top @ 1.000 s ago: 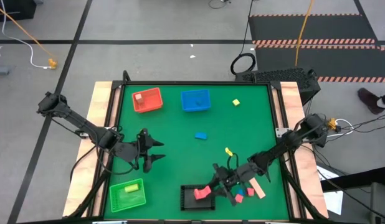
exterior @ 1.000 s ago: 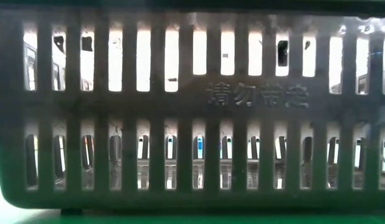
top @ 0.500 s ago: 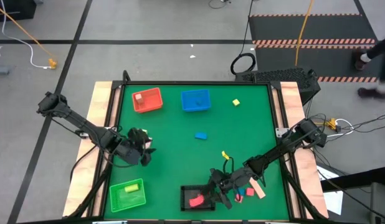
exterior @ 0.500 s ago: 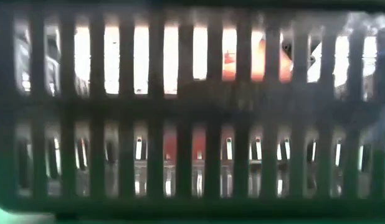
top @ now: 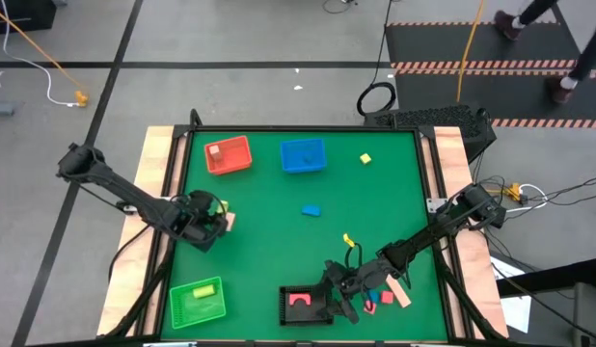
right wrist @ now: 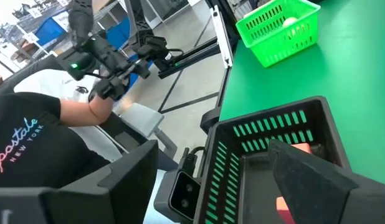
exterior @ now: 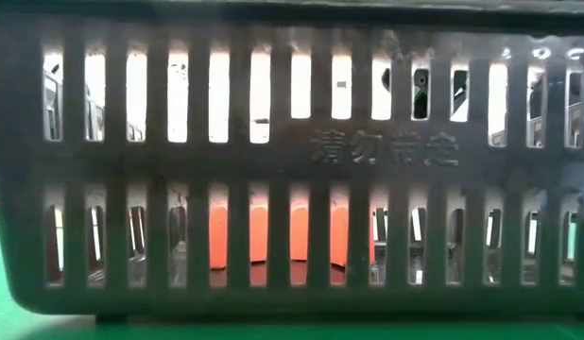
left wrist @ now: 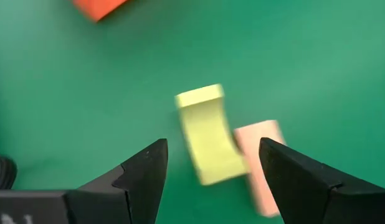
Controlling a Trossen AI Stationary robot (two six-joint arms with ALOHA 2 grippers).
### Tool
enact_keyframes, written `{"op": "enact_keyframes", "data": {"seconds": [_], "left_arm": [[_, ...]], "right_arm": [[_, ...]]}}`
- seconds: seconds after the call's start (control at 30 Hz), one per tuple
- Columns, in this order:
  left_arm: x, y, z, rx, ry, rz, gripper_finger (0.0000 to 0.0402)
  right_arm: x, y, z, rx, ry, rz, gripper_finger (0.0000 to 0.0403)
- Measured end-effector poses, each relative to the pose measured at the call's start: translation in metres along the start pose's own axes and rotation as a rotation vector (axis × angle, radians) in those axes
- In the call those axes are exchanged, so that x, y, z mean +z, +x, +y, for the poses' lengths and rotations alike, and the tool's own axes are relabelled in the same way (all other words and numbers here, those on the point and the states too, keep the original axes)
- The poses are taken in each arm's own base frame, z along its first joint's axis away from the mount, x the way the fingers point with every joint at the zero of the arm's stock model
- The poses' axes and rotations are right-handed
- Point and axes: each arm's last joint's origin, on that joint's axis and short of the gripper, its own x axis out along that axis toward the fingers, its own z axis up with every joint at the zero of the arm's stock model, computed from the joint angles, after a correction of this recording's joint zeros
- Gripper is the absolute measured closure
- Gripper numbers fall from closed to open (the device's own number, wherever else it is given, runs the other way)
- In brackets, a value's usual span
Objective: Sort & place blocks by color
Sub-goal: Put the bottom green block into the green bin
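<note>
My left gripper (top: 209,218) (left wrist: 212,143) stands open near the table's left edge, pointing down. A yellow-green block (left wrist: 208,134) (top: 221,206) and a tan block (left wrist: 261,167) lie side by side on the green mat below it, untouched. My right gripper (top: 335,295) (right wrist: 214,147) is open at the right rim of the black basket (top: 290,313) (right wrist: 267,134) at the near edge. A red block (top: 300,301) (right wrist: 298,149) lies on that basket's floor; in the low view it shows through the slots as the red block (exterior: 292,236).
The red basket (top: 236,160) and blue basket (top: 303,162) stand at the far edge, and the green basket (top: 197,306) at the near left. Loose blocks: yellow (top: 365,158), blue (top: 311,208), and a red, blue and tan cluster (top: 383,297) beside my right gripper. A person (right wrist: 37,155) is beyond the table.
My right gripper has let go of the red block, which has dropped onto the black basket's floor. My left gripper has moved toward the table's left edge and a little toward the far edge, tipping down over the yellow-green and tan blocks.
</note>
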Motion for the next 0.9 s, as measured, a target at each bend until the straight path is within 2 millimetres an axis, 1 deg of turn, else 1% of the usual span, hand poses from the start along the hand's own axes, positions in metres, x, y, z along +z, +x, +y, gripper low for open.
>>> {"op": "enact_keyframes", "data": {"seconds": [0.17, 0.37, 0.57, 0.73, 0.8, 0.9], "left_arm": [[-0.003, 0.010, 0.002, -0.011, -0.053, 0.015, 0.0149], [-0.003, 0.012, 0.003, -0.008, -0.070, 0.057, 0.0149], [-0.008, 0.019, -0.006, -0.012, -0.078, 0.059, 0.0149], [-0.012, 0.030, -0.012, 0.041, -0.076, 0.028, 0.0150], [-0.012, 0.033, -0.013, 0.065, -0.090, 0.021, 0.0159], [-0.012, 0.036, -0.013, 0.079, -0.108, 0.018, 0.0194]], "right_arm": [[0.002, 0.000, -0.003, -0.007, 0.002, -0.006, 0.0110], [0.006, 0.001, -0.007, -0.018, 0.003, -0.013, 0.0110], [0.007, 0.001, -0.009, -0.024, -0.022, -0.017, 0.0110], [0.006, 0.001, -0.010, -0.028, -0.038, -0.011, 0.0110], [0.006, 0.001, -0.010, -0.030, -0.038, -0.008, 0.0110], [0.006, 0.001, -0.010, -0.032, -0.038, -0.005, 0.0110]]}}
